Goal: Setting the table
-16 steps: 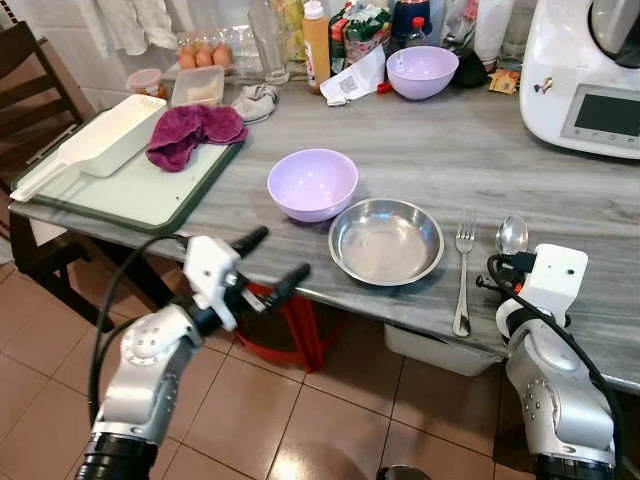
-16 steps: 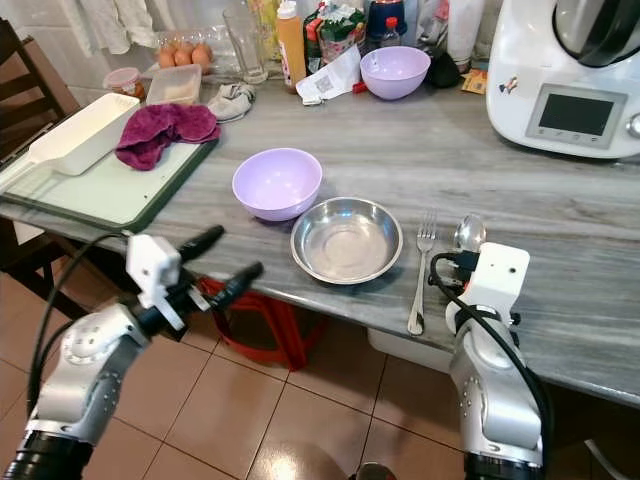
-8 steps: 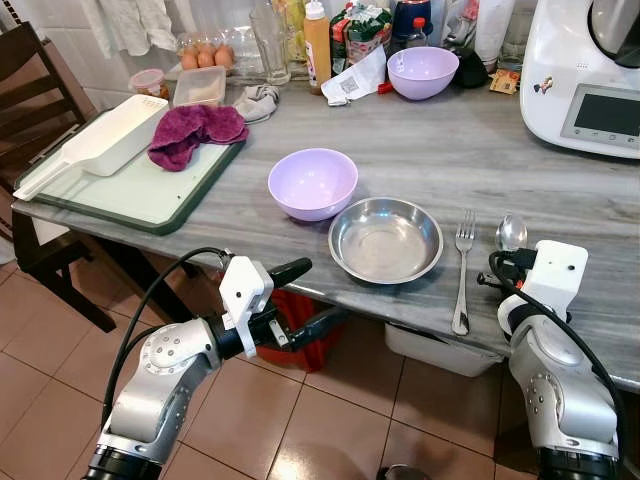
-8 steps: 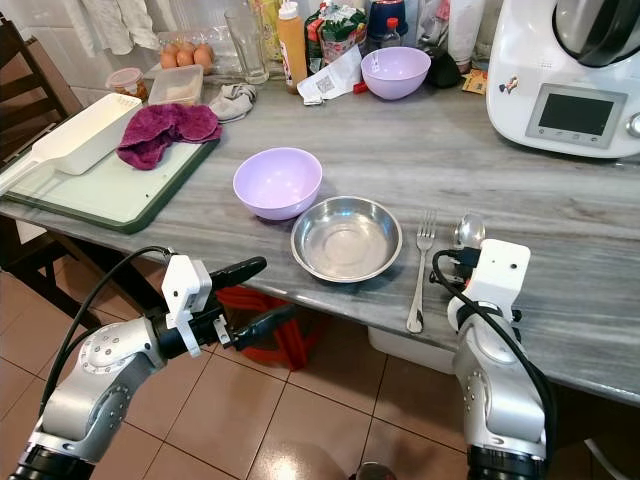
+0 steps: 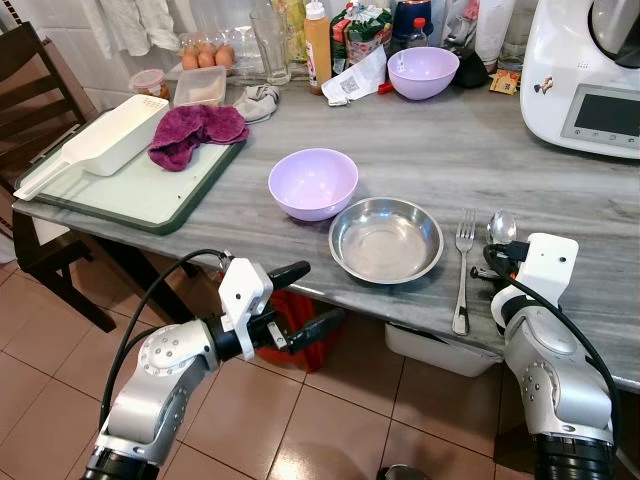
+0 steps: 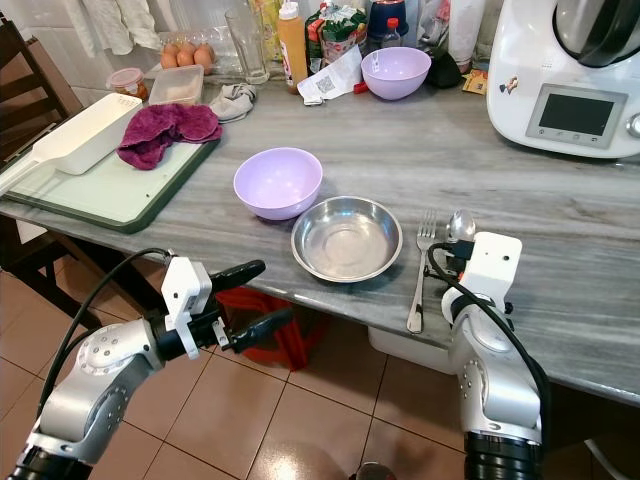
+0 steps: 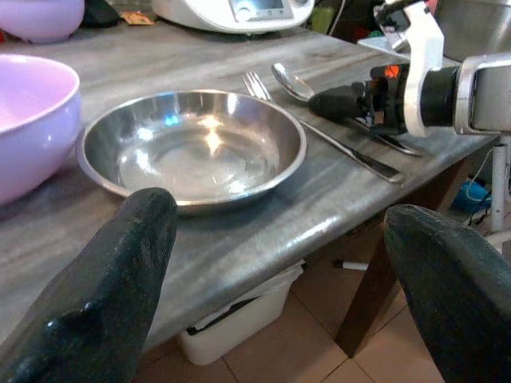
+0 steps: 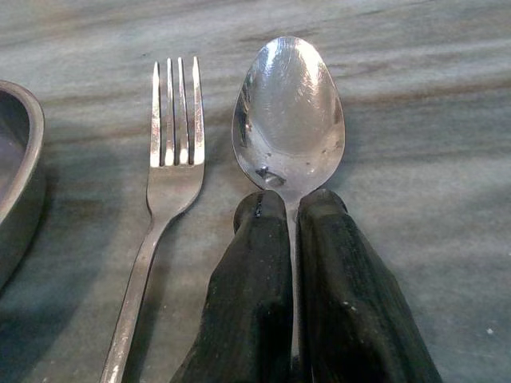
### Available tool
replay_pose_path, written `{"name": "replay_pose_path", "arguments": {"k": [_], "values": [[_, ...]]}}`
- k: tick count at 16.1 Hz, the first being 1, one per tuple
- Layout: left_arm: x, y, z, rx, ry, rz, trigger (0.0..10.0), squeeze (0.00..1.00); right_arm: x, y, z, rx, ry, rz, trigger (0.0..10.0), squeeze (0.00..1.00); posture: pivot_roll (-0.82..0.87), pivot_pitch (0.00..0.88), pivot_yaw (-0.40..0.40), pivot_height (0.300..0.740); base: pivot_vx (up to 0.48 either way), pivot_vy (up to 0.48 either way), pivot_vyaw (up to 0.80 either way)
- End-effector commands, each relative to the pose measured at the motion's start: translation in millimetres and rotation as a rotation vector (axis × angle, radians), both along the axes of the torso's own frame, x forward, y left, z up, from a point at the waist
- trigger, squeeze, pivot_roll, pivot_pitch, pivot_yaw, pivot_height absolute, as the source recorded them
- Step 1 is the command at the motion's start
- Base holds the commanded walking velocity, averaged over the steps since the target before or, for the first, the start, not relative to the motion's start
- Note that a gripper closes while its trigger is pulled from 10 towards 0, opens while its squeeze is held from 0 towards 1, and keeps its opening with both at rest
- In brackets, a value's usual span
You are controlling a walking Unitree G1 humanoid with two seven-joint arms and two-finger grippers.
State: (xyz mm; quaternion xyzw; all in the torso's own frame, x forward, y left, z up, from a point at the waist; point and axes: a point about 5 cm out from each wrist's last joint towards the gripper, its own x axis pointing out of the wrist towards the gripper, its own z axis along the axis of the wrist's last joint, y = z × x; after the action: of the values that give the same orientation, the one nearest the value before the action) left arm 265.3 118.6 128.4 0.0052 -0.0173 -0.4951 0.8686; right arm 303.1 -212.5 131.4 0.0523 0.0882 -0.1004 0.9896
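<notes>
My right gripper [image 8: 291, 209] pinches the spoon [image 8: 289, 112] by its neck, lying on the grey table [image 5: 560, 190] beside the fork [image 5: 463, 268]; my left gripper [image 5: 303, 297] hangs spread just off the table edge, above the tabletop, near the steel bowl [image 5: 386, 240].

Both eye views look down on the steel bowl [image 5: 386, 240]; the wrist views sit close, flanking it.

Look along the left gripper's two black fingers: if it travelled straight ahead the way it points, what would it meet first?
Probably the steel bowl on the table. The left gripper, jaws open, sits a little above the tabletop, so depth is uncertain.
</notes>
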Motion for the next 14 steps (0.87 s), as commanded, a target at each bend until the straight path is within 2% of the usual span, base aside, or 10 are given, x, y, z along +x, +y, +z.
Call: {"name": "replay_pose_path", "arguments": {"k": [1, 2, 3, 10, 12, 13, 14], "values": [[-2.6, 3.2, -7, 0.027, 0.015, -0.008, 10.0, 0.00, -0.6, 3.3, -9, 0.014, 0.048, 0.014, 10.0, 0.00, -0.25, 0.118, 0.106, 0.740, 0.000, 0.000, 0.00], [-3.5, 4.3, -11, 0.029, 0.022, -0.008, 10.0, 0.00, -1.8, 4.2, -11, 0.020, 0.059, 0.021, 10.0, 0.92, -0.25, 0.119, 0.107, 0.740, 0.000, 0.000, 0.00], [-4.1, 4.8, -14, 0.030, 0.026, -0.009, 10.0, 0.00, -2.6, 4.7, -13, 0.024, 0.066, 0.025, 10.0, 1.00, -0.25, 0.120, 0.109, 0.740, 0.000, 0.000, 0.00], [-3.8, 7.5, -23, 0.033, 0.035, -0.011, 10.0, 0.00, -3.4, 6.3, -13, 0.040, 0.058, 0.023, 10.0, 1.00, -0.25, 0.116, 0.117, 0.740, 0.000, 0.000, 0.00], [-2.3, 8.0, -23, 0.033, 0.025, -0.005, 10.0, 0.00, -3.2, 5.5, -7, 0.040, 0.031, 0.016, 10.0, 1.00, -0.25, 0.113, 0.118, 0.740, 0.000, 0.000, 0.00], [-1.1, 8.7, -22, 0.030, 0.016, 0.010, 10.0, 0.00, -3.0, 4.4, -3, 0.038, 0.009, 0.007, 10.0, 1.00, -0.25, 0.113, 0.118, 0.740, 0.000, 0.000, 0.00], [5.2, 11.0, -18, 0.024, -0.017, 0.069, 10.0, 0.00, -2.9, 3.5, 4, 0.033, -0.029, -0.002, 10.0, 1.00, -0.25, 0.112, 0.118, 0.740, 0.000, 0.000, 0.00]]}}
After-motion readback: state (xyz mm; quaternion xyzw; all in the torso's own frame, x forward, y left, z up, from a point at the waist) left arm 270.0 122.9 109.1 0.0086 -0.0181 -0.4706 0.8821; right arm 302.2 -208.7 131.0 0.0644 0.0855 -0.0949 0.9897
